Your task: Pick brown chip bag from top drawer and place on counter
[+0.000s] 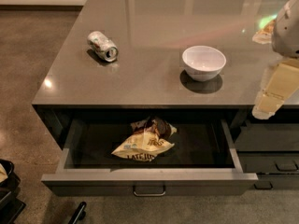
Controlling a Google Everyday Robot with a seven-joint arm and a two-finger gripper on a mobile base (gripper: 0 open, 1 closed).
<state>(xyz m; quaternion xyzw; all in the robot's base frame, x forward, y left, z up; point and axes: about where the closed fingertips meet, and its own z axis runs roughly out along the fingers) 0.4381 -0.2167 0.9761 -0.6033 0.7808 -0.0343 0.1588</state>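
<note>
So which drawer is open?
The wide top drawer, holding the brown chip bag; the narrow drawers beside it are shut, below the gripper.

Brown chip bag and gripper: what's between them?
In camera view, the top drawer's right side and the counter's front edge separate the brown chip bag from the gripper at the counter's right edge.

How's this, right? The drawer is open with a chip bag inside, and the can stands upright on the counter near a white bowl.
Not quite: the camera view shows the can lying on its side, not upright, on the counter. The drawer, chip bag and bowl are as said. The end effector hangs by the counter's right front edge.
</note>
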